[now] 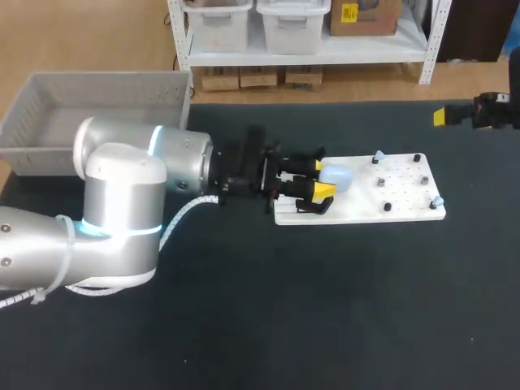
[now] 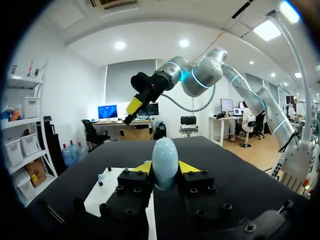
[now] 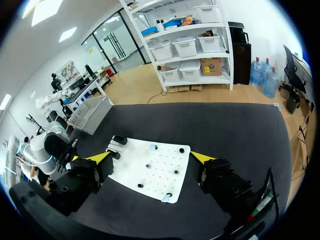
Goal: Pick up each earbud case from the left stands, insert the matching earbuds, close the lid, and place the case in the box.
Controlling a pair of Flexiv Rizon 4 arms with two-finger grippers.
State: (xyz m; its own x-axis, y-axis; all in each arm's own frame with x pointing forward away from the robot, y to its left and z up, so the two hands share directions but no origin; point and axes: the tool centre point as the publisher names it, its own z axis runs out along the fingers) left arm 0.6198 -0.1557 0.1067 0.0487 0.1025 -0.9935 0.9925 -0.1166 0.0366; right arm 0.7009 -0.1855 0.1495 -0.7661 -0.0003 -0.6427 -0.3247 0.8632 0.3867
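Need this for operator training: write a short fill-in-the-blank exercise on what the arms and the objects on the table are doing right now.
1. The left arm's jaws are ____ on the pale blue egg-shaped earbud case.
2. The right arm's jaws stand ____, with nothing between them.
3. The grey plastic box sits on the robot's ____ side of the table.
4. The case is held over one end of the ____ perforated board.

Missing words: shut; open; left; white.
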